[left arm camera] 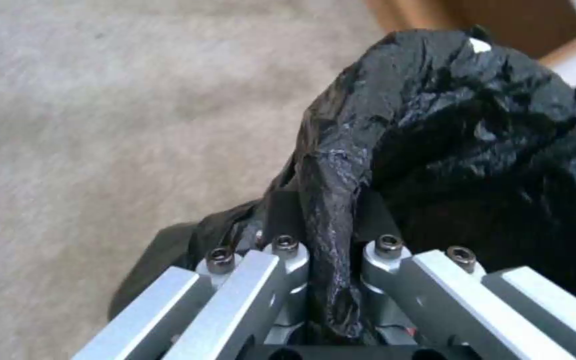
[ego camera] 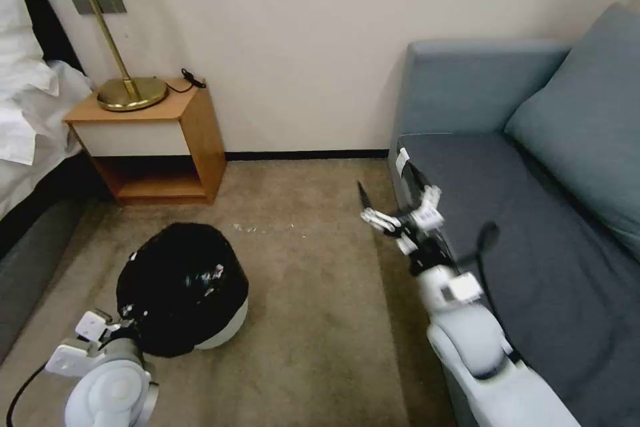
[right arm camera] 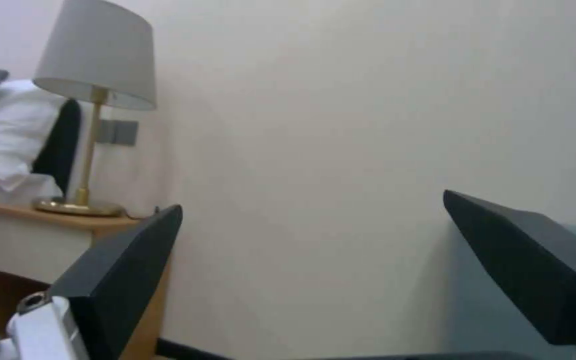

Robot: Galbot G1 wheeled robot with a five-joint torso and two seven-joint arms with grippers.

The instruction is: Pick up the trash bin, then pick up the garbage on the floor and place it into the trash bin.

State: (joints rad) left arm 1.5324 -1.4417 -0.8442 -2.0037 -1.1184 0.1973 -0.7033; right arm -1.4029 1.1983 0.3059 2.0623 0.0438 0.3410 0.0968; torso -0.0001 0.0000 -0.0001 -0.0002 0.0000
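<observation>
The trash bin (ego camera: 183,283), round with a white base and a crinkled black bag over it, stands on the carpet at my lower left. My left gripper (ego camera: 123,323) is at its near rim. In the left wrist view that gripper (left arm camera: 331,220) is shut on a pinched fold of the bin's black bag (left arm camera: 475,140). My right gripper (ego camera: 390,190) is raised in the air beside the sofa's front corner. Its dark fingers (right arm camera: 121,270) are spread wide and open, with nothing between them. The garbage is in small white scraps on the carpet, beyond and right of the bin.
A wooden nightstand (ego camera: 167,140) with a brass lamp (ego camera: 130,90) stands against the back wall on the left, next to a bed (ego camera: 27,120). A grey-blue sofa (ego camera: 533,213) takes up the right side. Beige carpet (ego camera: 313,293) lies between them.
</observation>
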